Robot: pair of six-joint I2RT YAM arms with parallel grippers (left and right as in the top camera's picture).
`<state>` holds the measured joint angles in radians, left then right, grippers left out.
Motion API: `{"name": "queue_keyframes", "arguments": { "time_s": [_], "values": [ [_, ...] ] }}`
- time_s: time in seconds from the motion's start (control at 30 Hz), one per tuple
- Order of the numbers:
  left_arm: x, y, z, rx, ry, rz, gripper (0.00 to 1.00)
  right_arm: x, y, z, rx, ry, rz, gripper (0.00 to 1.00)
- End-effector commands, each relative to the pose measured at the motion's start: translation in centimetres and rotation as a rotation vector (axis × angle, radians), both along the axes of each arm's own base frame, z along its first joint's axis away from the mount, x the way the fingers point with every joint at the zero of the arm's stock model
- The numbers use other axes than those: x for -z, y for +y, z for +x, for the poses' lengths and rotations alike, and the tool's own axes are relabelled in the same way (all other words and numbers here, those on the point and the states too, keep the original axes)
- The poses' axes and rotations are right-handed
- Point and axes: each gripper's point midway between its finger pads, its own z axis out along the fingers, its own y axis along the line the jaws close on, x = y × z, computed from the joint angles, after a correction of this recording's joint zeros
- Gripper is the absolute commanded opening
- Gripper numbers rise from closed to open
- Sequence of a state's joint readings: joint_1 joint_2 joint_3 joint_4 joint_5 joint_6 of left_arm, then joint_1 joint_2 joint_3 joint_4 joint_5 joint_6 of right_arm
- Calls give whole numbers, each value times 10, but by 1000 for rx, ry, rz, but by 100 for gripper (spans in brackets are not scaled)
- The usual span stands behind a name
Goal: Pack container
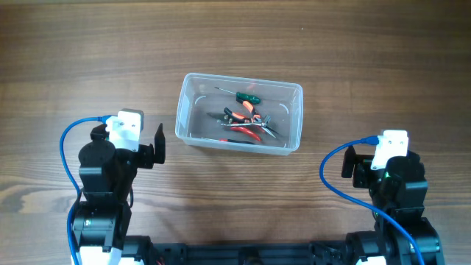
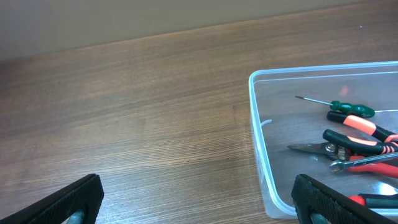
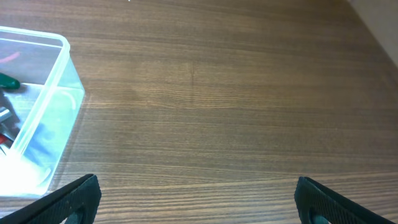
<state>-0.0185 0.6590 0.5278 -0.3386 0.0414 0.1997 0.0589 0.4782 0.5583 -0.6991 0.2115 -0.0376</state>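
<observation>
Wood-grain tabletop fills every view, with no loose item on it that I can make out. Nearest the robot, the left gripper and the right gripper both hover well above the table with jaws spread wide and nothing between them, one at each near corner of the work area. Between the two and a little farther out sits the container, upright on the table and apart from both grippers. Inside it lie a green-handled screwdriver toward the far wall, orange-and-black pliers in the middle and a red-handled tool against the near wall, all overlapping. The risk I see lies in that clear, light-looking tub: its walls are hard to read against the wood, so a wide-open finger coming in could catch the thickened rim and shove or tip it. Because the tools cross one another, disturbing one would likely drag its neighbours. A blue cable loops beside the left arm and might snag on a long reach. No brand, label or writing is legible anywhere. Beyond the tub, only wood shows.
</observation>
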Motion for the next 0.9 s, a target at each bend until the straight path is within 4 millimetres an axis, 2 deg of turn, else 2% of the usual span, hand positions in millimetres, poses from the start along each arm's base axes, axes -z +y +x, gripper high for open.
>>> {"name": "queue_keyframes", "arguments": {
  "time_s": [0.0, 0.1, 0.17, 0.23, 0.43, 0.53, 0.67, 0.87],
  "values": [
    [-1, 2, -1, -14, -9, -4, 100, -9, -3, -4, 18, -49, 3, 100],
    [-1, 2, -1, -14, -9, -4, 100, -32, 1, -17, -1, -168, 19, 100],
    [-1, 2, -1, -14, -9, -4, 100, -47, 17, -26, -83, -268, 83, 100],
    [-1, 2, -1, -14, -9, -4, 100, -52, 30, -27, -149, -347, 130, 100],
    [-1, 2, -1, -14, -9, -4, 100, -49, 34, 19, -180, -684, 102, 100],
    [-1, 2, -1, -14, -9, -4, 100, -38, 35, 23, -189, -760, 76, 100],
    [-1, 2, -1, -14, -9, -4, 100, -1, 46, 22, -251, -610, 99, 100],
    [-1, 2, -1, -14, -9, -4, 100, -1, 49, 22, -264, -607, 120, 100]
  ]
}}
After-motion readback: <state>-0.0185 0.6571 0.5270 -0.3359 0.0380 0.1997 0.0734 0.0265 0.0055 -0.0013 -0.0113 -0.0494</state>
